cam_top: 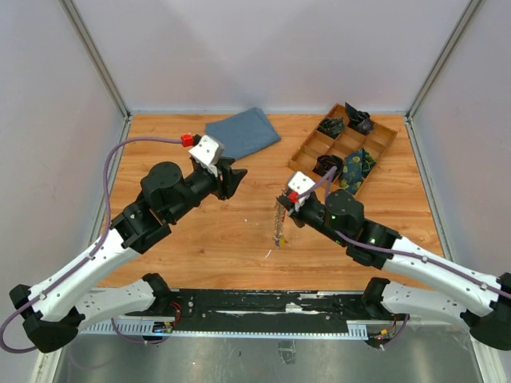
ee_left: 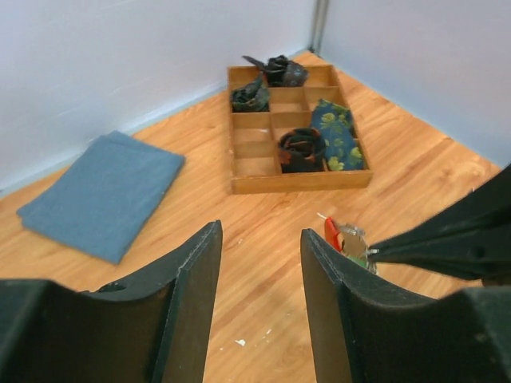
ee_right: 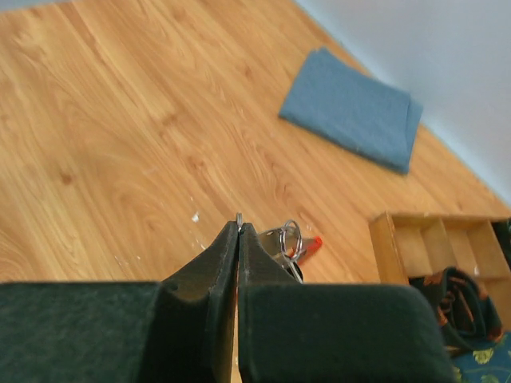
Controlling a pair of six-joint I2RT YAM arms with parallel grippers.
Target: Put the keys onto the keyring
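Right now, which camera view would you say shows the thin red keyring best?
The left wrist view: the thin red curved keyring shows clearly beside the silver metal keys. The right wrist view shows only a red tip, the rest hidden; overhead, it is indistinct.

Overhead, two wrist views, tray shared

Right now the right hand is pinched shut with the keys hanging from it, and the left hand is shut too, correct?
No: the left hand is open, as the left wrist view shows. The right hand is pinched shut with the keys hanging from it.
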